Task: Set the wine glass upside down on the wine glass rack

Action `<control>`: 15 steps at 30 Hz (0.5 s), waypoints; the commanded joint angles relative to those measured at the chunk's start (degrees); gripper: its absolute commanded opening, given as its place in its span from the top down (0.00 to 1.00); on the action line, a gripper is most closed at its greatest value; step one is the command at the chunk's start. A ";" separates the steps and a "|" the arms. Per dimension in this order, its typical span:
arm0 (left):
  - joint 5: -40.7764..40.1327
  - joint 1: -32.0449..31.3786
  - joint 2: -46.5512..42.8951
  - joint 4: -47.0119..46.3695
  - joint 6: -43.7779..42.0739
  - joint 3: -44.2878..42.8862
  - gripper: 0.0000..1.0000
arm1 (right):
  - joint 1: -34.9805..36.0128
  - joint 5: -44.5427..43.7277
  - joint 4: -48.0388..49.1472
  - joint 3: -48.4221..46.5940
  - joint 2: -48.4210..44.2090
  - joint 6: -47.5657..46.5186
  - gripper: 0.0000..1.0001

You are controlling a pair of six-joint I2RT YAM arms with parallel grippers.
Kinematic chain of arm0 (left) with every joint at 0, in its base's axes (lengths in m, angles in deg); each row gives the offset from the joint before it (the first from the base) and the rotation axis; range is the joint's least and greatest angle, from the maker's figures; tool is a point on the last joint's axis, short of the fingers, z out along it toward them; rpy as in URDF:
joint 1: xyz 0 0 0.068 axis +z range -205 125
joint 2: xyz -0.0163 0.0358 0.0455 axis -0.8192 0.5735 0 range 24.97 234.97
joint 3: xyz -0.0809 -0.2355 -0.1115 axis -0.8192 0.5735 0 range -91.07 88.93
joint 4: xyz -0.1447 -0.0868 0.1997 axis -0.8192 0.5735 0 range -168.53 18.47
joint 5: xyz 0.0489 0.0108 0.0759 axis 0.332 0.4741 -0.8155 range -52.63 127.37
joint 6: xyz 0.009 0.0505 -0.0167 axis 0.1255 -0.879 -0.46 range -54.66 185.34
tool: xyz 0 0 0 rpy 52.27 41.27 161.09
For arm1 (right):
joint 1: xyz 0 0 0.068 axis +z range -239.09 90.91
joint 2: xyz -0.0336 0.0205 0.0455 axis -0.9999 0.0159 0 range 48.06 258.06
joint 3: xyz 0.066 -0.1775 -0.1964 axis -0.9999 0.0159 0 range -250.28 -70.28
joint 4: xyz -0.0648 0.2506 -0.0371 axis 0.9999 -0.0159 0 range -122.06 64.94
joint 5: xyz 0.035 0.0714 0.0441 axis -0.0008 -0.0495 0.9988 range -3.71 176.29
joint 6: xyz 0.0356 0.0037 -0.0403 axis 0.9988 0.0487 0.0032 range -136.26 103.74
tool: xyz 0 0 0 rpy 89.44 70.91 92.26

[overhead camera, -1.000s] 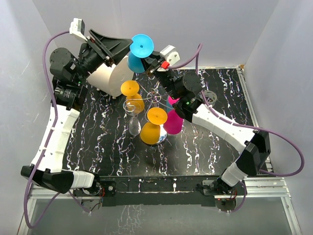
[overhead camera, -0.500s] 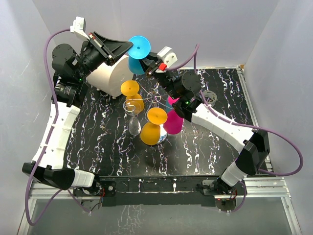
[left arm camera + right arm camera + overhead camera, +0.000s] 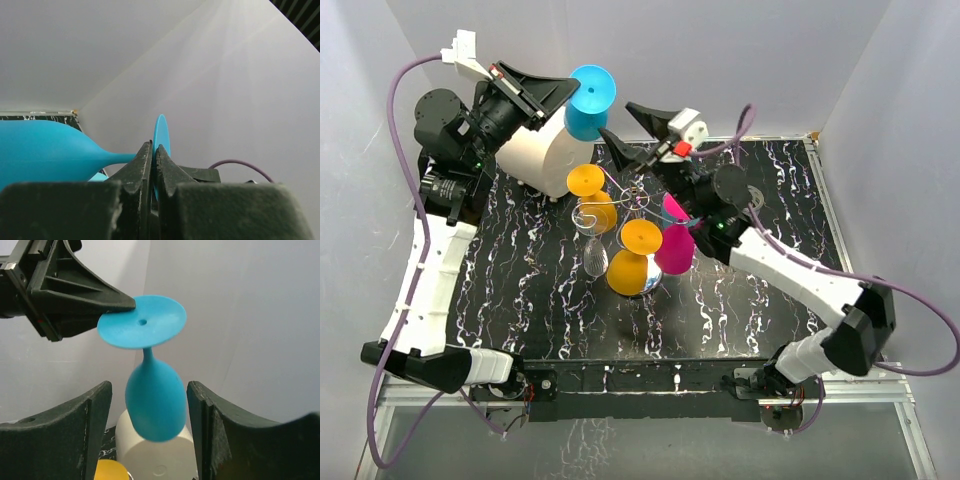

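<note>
Right gripper (image 3: 617, 120) has backed off rightward from blue wine glass (image 3: 588, 105); we see its jaws wide apart, empty. Left gripper (image 3: 563, 92) clamped on foot rim, sole carrier. Glass hangs high over cream cylinder (image 3: 545, 155), axis near upright, bowl down. Wine glass rack (image 3: 636, 198) lies toward bases, rightward, lower; we judge left arm carries it there.

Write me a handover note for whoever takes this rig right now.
Left gripper: shut on the foot rim of the blue wine glass, held foot-up above the cream cylinder.
Right gripper: open, empty, apart from the glass.
Silver wire wine glass rack: mid-table, other glasses already around it.
Done: glass lifted and inverted.
To do: carry it to the rack, hang it, let go.
</note>
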 commanded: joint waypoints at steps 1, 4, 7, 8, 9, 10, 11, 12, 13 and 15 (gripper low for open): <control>-1.17 -0.08 -0.79 -0.25 -2.63 -4.02 1.00 | 0.26 -2.79 3.89 5.70 -9.05 3.13 0.39; -0.73 -0.08 0.28 0.84 -3.25 -4.55 1.00 | 0.21 -4.61 2.98 10.30 -14.94 6.44 0.37; 1.71 -0.07 2.69 3.05 -3.16 -6.07 1.00 | 0.24 -7.00 -0.28 13.09 -20.94 11.51 0.36; 3.04 -0.14 4.34 4.47 -2.86 -6.99 1.00 | 0.21 -7.69 -2.33 13.34 -22.25 13.45 0.36; 4.11 -0.13 5.52 5.57 -2.42 -8.08 1.00 | 0.22 -8.11 -5.61 13.08 -23.68 15.84 0.36; 5.23 -0.13 6.67 6.07 -2.22 -8.83 1.00 | 0.19 -8.27 -9.31 12.35 -24.72 17.96 0.37; 6.13 -0.11 7.61 6.37 -1.80 -9.37 1.00 | 0.20 -8.17 -13.94 11.72 -25.73 19.96 0.37; 6.95 -0.08 8.52 6.52 -1.44 -9.75 1.00 | 0.21 -8.11 -16.86 11.31 -26.76 21.71 0.38; 7.42 -0.15 9.26 6.66 -1.20 -9.92 1.00 | 0.22 -8.15 -19.13 11.32 -27.70 23.32 0.39; 6.95 -0.19 9.97 7.82 -1.61 -9.92 1.00 | 0.17 -8.98 -23.09 11.71 -29.72 26.46 0.39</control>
